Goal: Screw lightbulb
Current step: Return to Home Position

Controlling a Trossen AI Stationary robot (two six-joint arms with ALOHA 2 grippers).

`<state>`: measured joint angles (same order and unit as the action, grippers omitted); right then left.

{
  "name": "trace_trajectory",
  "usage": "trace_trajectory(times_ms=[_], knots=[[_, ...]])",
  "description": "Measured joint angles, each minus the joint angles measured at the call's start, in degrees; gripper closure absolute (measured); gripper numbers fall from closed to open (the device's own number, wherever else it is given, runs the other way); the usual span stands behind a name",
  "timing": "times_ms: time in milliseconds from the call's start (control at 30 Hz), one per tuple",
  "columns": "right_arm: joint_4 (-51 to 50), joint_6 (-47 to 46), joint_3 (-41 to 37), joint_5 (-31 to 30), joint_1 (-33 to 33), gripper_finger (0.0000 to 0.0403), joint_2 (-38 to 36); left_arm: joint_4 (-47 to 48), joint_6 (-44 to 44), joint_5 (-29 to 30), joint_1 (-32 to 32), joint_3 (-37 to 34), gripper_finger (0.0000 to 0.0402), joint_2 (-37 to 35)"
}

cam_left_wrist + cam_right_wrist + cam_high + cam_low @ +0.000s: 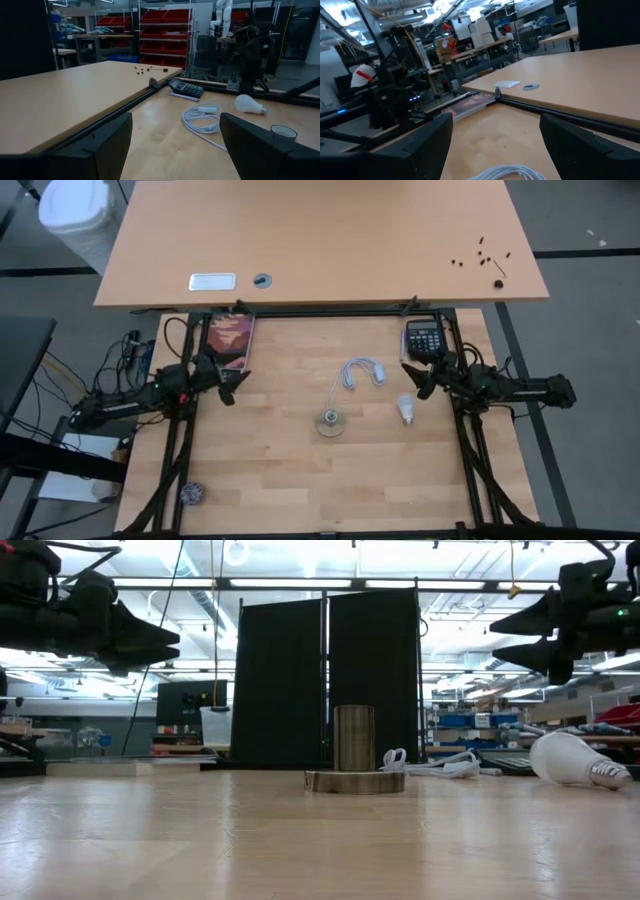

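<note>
Now — white lightbulb on its side w/ ribbed base.

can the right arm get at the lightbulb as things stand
Likely yes: the lightbulb lies on its side on bare table close by the right gripper, which is open, with nothing between them.
</note>
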<state>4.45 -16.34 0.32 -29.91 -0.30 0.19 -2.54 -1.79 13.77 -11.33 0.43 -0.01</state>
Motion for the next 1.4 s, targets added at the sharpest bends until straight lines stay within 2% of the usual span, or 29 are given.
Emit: trace_trajectory(times_ms=[1400], knots=[[0.13, 0.00, 0.00, 0.02, 0.92, 0.0093, 0.07, -0.88, 0.00, -0.05, 0.02, -0.02, 0.0097, 0.00]])
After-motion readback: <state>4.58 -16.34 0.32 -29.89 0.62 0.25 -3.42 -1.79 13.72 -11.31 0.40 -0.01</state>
